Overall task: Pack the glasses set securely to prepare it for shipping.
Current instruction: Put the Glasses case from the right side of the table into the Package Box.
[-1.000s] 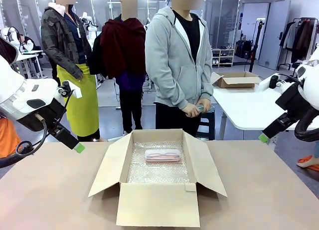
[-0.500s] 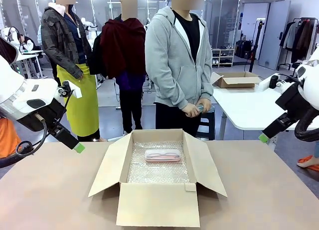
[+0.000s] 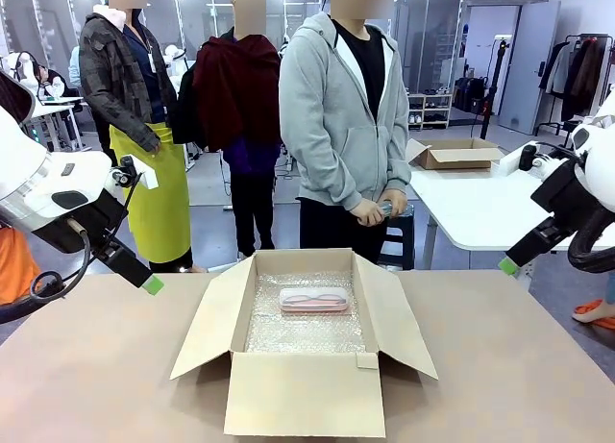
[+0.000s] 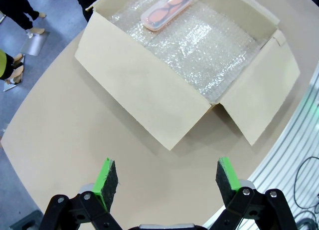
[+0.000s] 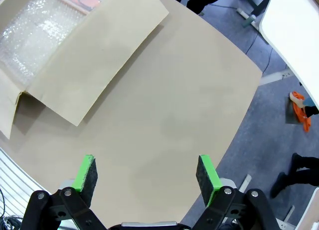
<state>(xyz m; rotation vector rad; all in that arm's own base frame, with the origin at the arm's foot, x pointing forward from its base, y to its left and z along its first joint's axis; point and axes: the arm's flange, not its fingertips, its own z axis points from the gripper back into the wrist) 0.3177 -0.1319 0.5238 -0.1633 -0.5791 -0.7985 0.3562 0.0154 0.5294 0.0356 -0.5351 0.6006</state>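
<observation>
The cardboard box (image 3: pixel 303 385) is plain light brown and sits on a table (image 3: pixel 86 376) of a similar dull tan. Inside the box, the bubble wrap (image 3: pixel 298 332) is clear and silvery, dotted all over with small bubbles. On it, toward the box's far wall, the glasses case (image 3: pixel 314 300) is pale pink with a milky translucent top, and orange-pink frames show through. To either side of the box, the left gripper (image 4: pixel 165 170) and right gripper (image 5: pixel 146 165) are black with bright green pads (image 4: pixel 105 182). Beyond the box, a person (image 3: pixel 336 126) wears a grey hoodie over black.
</observation>
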